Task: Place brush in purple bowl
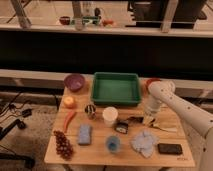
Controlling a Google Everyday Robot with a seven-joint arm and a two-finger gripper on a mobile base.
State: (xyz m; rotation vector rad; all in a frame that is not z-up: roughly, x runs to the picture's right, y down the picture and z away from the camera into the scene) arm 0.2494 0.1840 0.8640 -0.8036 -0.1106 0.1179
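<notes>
My gripper [148,119] low near right edge, grip I cannot tell | slim pale item just right of it, lying left-right | round dark purple bowl [74,81] far-left corner

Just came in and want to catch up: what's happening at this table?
A robot arm reaches in from the right, its gripper low just left of a slim pale item, which seems to lie on the table. The purple bowl sits at the back left corner, across the green tray from the arm; the brush is not in it yet.
</notes>
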